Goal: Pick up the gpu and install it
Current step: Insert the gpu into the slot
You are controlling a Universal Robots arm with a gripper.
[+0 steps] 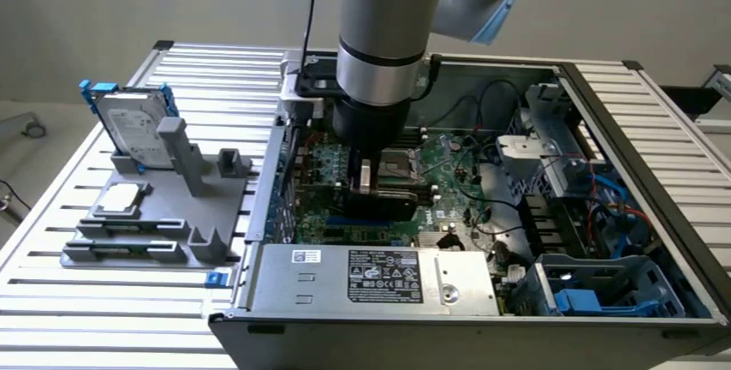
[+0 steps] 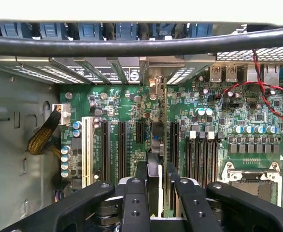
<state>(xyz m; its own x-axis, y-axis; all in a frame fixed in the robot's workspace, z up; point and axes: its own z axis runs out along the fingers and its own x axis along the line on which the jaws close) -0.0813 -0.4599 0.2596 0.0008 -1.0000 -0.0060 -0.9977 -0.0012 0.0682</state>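
Wrist view: the gripper (image 2: 157, 182) is clamped on the gpu (image 2: 154, 157), which hangs edge-on between its fingers, straight below the wrist and inside the open computer case (image 1: 639, 122). The card's long axis runs parallel to the black expansion slots (image 2: 122, 145) on the green motherboard (image 2: 214, 121), its far end pointing toward the rear bracket openings (image 2: 98, 70). It hangs low over one slot, and whether it is seated cannot be told. The case rests on a slatted surface (image 1: 68, 301).
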